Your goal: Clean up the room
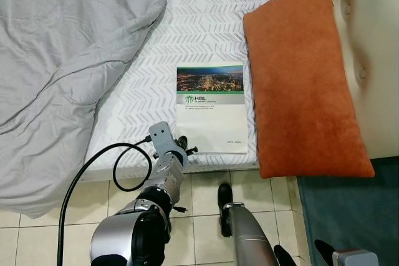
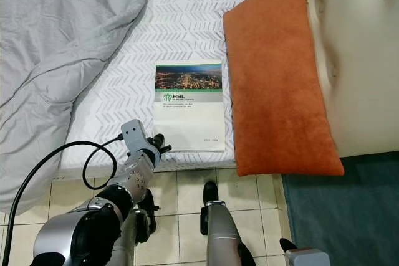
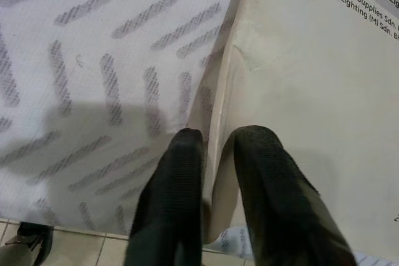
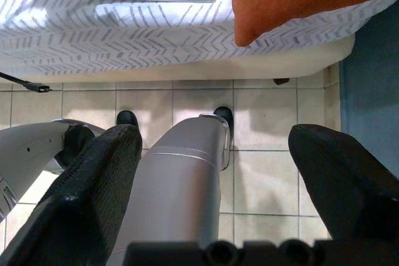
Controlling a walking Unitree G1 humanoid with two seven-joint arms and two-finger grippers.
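Left gripper (image 3: 209, 154) jaws pinch booklet (image 1: 211, 107) corner | right gripper (image 4: 212, 172) jaws apart

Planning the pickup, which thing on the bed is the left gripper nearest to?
The white booklet; the left gripper pinches its corner, while the orange pillow and grey blanket lie apart.

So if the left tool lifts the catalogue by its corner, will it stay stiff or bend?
The catalogue looks thin with a soft cover, so it will probably droop. In the left wrist view the corner already curls up between the left tool's fingers. The glossy cover may slip.
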